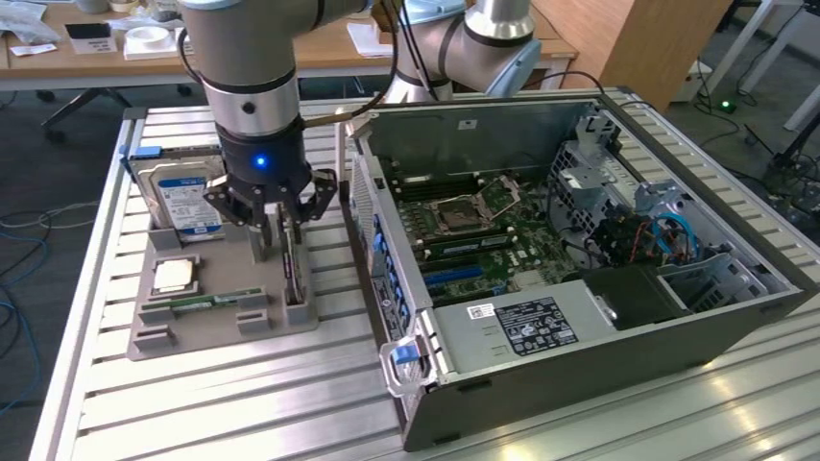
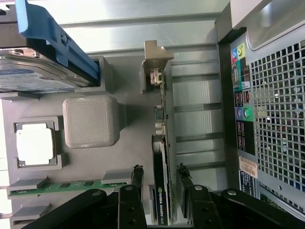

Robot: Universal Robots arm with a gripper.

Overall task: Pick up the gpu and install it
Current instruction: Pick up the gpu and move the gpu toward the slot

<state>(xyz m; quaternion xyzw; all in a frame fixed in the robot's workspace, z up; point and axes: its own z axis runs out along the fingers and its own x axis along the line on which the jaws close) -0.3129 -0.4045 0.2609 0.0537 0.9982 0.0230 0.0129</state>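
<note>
Card first: the gpu (image 2: pixel 162 133) stands on edge in its slot on the grey tray (image 1: pixel 205 331), just beside the open computer case (image 1: pixel 577 355). Gripper (image 2: pixel 160 172) straddles it, fingers (image 2: pixel 137 174) spread either side, not clamped. By my reckoning, nothing lifted, nothing installed yet.

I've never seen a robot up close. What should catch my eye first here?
First, the grey robot arm with its blue light, poised at the exterior view's left with its open jaws on either side of the gpu, a card standing on edge in a grey holder tray. Next, the big open computer case at the exterior view's right, its motherboard exposed.
</note>
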